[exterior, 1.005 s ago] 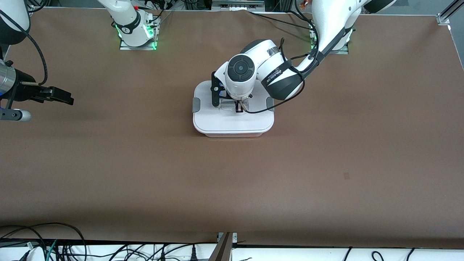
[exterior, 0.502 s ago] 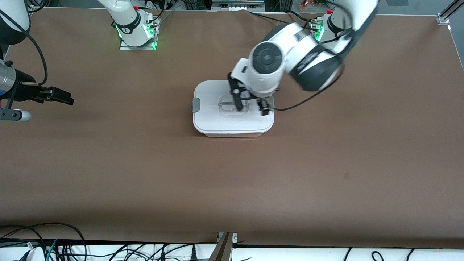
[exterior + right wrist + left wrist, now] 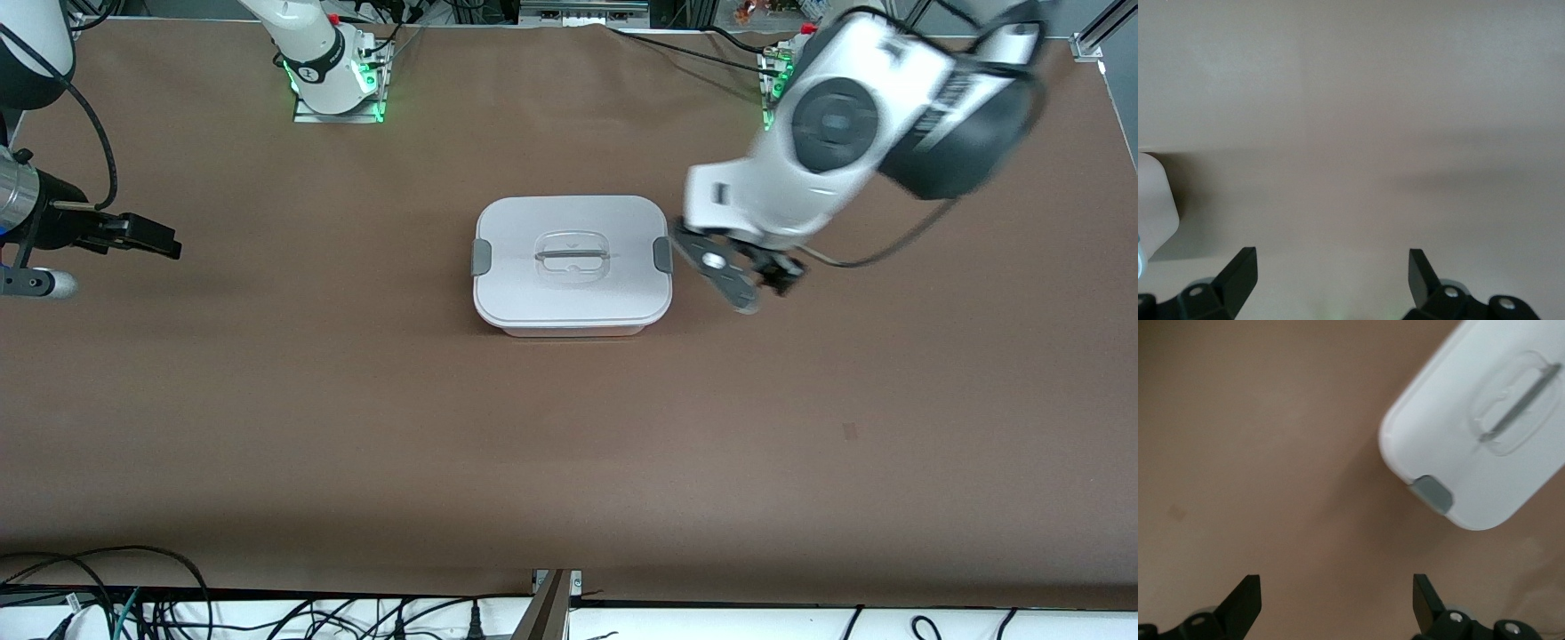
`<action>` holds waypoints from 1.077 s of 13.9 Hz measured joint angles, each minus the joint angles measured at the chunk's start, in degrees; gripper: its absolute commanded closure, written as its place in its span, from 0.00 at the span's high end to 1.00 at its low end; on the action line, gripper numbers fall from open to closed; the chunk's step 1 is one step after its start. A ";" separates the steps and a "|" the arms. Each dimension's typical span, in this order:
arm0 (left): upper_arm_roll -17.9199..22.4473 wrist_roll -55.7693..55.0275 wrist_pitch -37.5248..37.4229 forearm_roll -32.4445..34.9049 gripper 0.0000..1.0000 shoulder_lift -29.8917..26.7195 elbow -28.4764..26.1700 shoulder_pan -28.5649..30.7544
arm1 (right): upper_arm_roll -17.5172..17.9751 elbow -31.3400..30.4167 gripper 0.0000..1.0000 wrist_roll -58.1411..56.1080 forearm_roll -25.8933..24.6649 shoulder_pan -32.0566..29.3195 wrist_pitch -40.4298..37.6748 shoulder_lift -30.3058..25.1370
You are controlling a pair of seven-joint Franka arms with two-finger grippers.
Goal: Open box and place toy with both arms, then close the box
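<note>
1. The box [image 3: 572,265] sits flat mid-surface, roughly between the two arm bases. Its white lid [image 3: 571,260] is fully seated, and the grey clips at both ends, [image 3: 481,257] and [image 3: 662,254], lie flush against the sides. My read: it's shut and latched, so you're at the tail of the task.
2. You won't find the toy in any view. The lid is opaque from above, so I can't confirm it's inside; with nothing else lying on the surface, that's the likely place.
3. The left tool [image 3: 751,280] hangs empty over bare surface, just off the box's end nearest the left arm's base. The left wrist view shows its fingers [image 3: 1245,603] spread wide with nothing between them. The box corner and one clip [image 3: 1432,493] sit clear ahead of them, no contact.
4. I'd guess it's moving up and away so the cleared lid can be inspected. The handle recess [image 3: 572,255] is unobstructed.
5. The right tool [image 3: 147,236] waits near the right arm's end of the surface, well apart from the box. Its fingers [image 3: 1238,277] are also spread and empty, with only a sliver of the box showing at the frame edge.
6. Before you call it done, check that both clips really snapped. Flush looks right, but I can't verify engagement from here.
</note>
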 measured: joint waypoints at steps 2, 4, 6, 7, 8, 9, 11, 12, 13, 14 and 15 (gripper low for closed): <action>1.60 -0.07 -0.45 -0.01 1.00 -1.69 1.27 2.74 | 0.03 0.00 1.00 0.00 0.02 0.04 0.17 0.06; 7.55 -0.19 0.79 -0.18 1.00 -5.41 1.42 1.88 | 0.12 0.00 1.00 -0.01 0.06 0.09 0.23 0.10; 13.83 -0.23 3.16 -0.45 1.00 -8.94 0.12 -0.45 | 0.15 0.00 1.00 -0.01 0.11 0.21 0.25 0.11; 17.25 -0.56 4.18 -0.98 1.00 -10.60 -1.84 -2.03 | 0.15 0.00 1.00 -0.01 0.11 0.24 0.25 0.11; 21.43 -1.01 6.00 -3.15 1.00 -12.40 -4.69 -3.80 | 0.15 0.00 1.00 -0.01 0.11 0.26 0.26 0.12; 26.02 -1.09 8.38 -5.96 1.00 -14.35 -8.13 -5.47 | 0.15 0.00 1.00 -0.01 0.12 0.27 0.27 0.13; 32.36 -1.04 12.12 -8.45 1.00 -18.01 -14.41 -6.77 | 0.15 0.00 1.00 -0.01 0.12 0.30 0.29 0.13; 33.92 -1.05 12.72 -8.47 1.00 -19.20 -16.48 -6.80 | 0.15 0.00 1.00 -0.01 0.12 0.30 0.29 0.13; 35.11 -1.12 13.12 -8.47 1.00 -20.16 -18.28 -6.82 | 0.15 0.00 1.00 -0.01 0.13 0.31 0.29 0.13; 35.78 -1.63 13.89 -8.47 1.00 -21.00 -19.93 -6.82 | 0.15 0.00 1.00 -0.01 0.14 0.31 0.30 0.13; 36.05 -2.95 14.99 -8.47 1.00 -21.88 -21.72 -6.80 | 0.15 0.00 1.00 -0.01 0.14 0.31 0.30 0.14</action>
